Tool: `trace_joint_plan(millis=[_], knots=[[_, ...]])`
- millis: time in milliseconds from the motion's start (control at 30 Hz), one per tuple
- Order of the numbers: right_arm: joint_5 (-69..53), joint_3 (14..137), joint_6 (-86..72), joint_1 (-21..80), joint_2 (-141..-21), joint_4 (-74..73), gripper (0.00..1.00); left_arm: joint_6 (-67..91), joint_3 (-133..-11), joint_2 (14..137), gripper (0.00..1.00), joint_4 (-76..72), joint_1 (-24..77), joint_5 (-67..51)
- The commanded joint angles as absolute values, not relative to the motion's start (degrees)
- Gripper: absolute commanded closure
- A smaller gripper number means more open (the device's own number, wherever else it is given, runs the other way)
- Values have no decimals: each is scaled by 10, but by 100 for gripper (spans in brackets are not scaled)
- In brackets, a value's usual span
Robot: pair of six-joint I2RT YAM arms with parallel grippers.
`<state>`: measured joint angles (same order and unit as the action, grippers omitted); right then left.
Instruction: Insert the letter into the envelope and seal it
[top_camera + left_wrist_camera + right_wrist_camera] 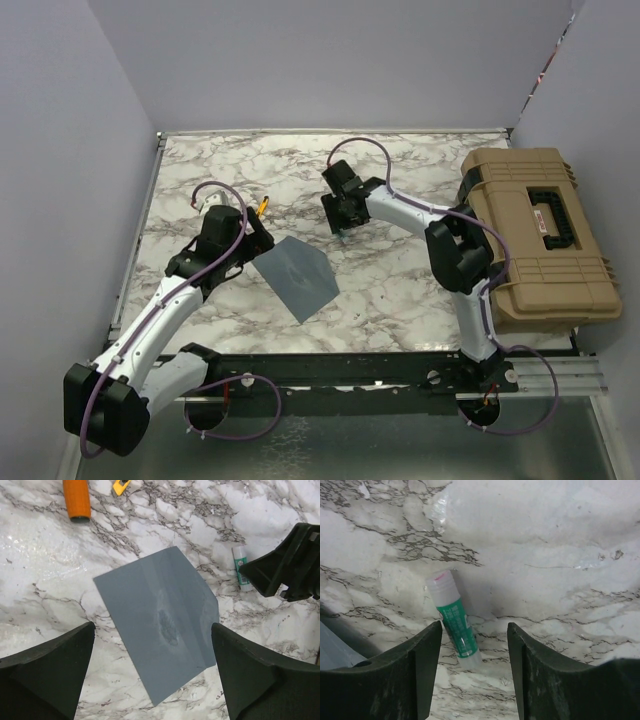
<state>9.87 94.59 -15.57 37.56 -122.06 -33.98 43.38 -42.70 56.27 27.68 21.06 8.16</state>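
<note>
1. Arm bases sit on a black rail (350,366) at the near edge of the marble desk (400,290), seen from the top camera. The envelope (301,276) lies flat on the desk left of center, turned diagonally. The left fingers (262,242) hover right by its upper left corner. The right fingers (345,222) point down at mid-desk, apart from the envelope. A tan case (537,235) sits at the right edge.

2. Left wrist cam: the two dark left fingers (50,675) fill the bottom corners, spread wide with nothing between them but desk and paper. The envelope (155,625) is in the middle of the shot, grey-blue, with a wrinkly darker patch near its center. A glue stick (242,567) lies on the desk just off its right side, next to the right fingers (285,565). An orange handle (77,500) and a yellow bit (120,486) are along the top edge.

3. Right wrist cam: the right fingers (405,680) are spread apart and hold nothing. The glue stick (455,622) lies on the desk, its lower end showing in the gap nearer the left one. I can't tell if it touches.
</note>
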Motion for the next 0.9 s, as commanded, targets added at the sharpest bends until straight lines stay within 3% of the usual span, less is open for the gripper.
trace_joint_plan(millis=[0, 400, 600, 700, 867], knots=[[68, 985, -110, 380, -1245, -343, 42, 411, -446, 572, 1, 248, 207, 100], [54, 1073, -104, 380, -1321, -363, 52, 409, -441, 568, 1, 227, 205, 77], [58, 1084, -128, 379, -1329, -382, 72, 405, -434, 541, 1, 227, 205, 62], [69, 1071, -150, 379, -1305, -376, 78, 405, -435, 537, 1, 225, 205, 45], [68, 1009, -194, 377, -1197, -295, 81, 405, -445, 554, 1, 190, 205, -35]])
